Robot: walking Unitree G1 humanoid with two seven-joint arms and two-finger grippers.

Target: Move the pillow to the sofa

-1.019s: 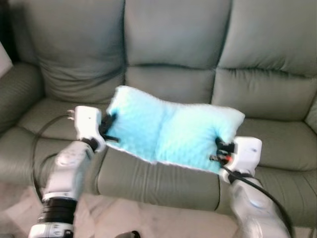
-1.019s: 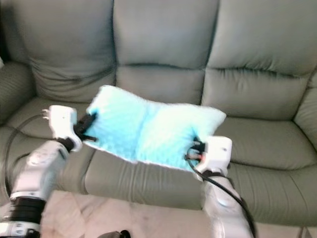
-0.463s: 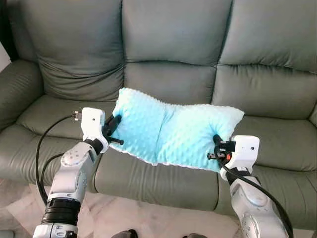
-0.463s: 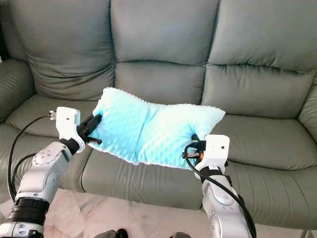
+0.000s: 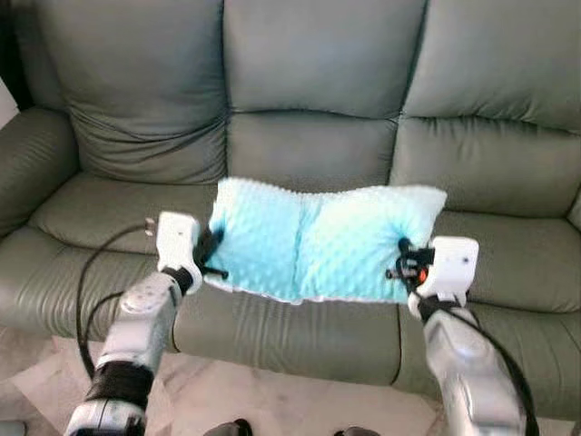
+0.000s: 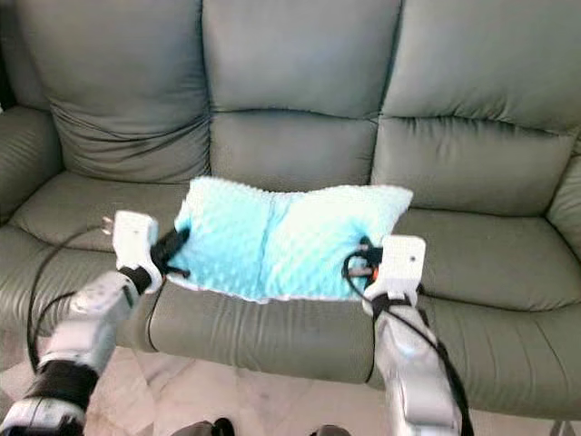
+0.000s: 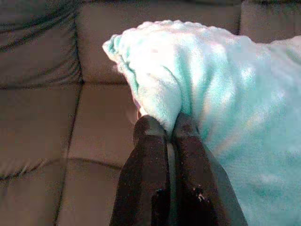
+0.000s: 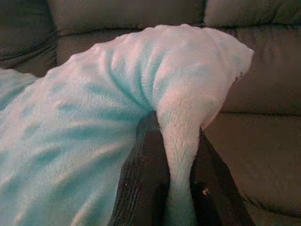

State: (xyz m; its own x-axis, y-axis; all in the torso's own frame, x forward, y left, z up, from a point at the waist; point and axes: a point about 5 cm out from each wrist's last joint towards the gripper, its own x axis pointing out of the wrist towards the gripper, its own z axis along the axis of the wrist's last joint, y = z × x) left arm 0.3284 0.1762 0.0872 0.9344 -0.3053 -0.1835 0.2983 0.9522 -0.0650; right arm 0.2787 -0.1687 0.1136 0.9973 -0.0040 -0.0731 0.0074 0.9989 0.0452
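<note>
A fold of the light blue pillow [image 5: 318, 241] is pinched between the closed black fingers [image 7: 151, 155] of the left gripper [image 5: 211, 254], and its opposite end is clamped by the right gripper [image 5: 406, 263], whose fingers [image 8: 146, 160] are closed on the fabric. The pillow is held stretched between both grippers over the middle seat cushion of the grey-green sofa [image 5: 309, 82].

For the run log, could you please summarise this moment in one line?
left pincer: shut on pillow | right pincer: shut on pillow | turquoise pillow: over sofa seat
</note>
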